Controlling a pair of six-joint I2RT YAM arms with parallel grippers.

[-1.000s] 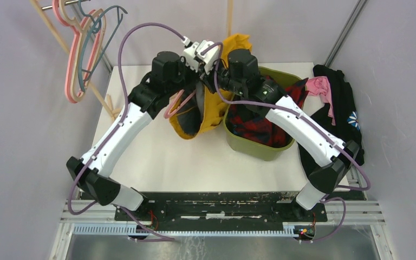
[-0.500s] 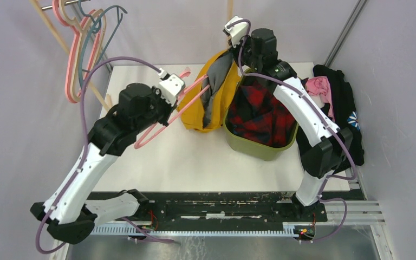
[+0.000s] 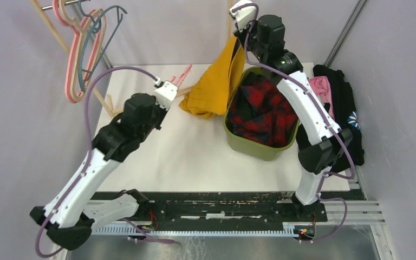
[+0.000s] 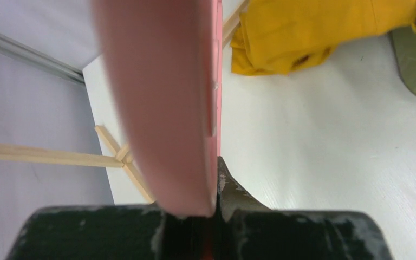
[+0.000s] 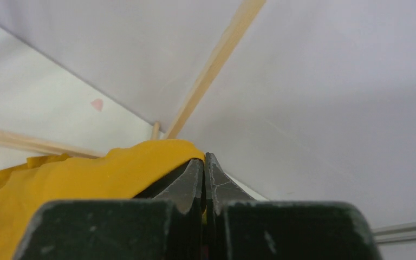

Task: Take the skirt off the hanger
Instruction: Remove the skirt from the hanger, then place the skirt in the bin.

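Observation:
The yellow skirt (image 3: 214, 86) hangs from my right gripper (image 3: 239, 37), which is raised high at the back of the table, and its lower end rests on the table. In the right wrist view the jaws (image 5: 204, 160) are shut on the skirt's (image 5: 86, 179) top edge. My left gripper (image 3: 173, 91) is shut on the pink hanger (image 3: 183, 75), left of the skirt. The hanger (image 4: 162, 97) fills the left wrist view, blurred, between the shut jaws (image 4: 215, 181). It looks apart from the skirt (image 4: 314, 32).
A green bin (image 3: 249, 142) with red plaid cloth stands right of the skirt. A pile of black and pink clothes (image 3: 338, 103) lies at the right edge. More hangers (image 3: 84, 49) hang on a wooden rack (image 3: 108, 100) at the back left.
My right gripper has lifted the skirt higher and further back. My left gripper has drawn the pink hanger out of the skirt and away to the left.

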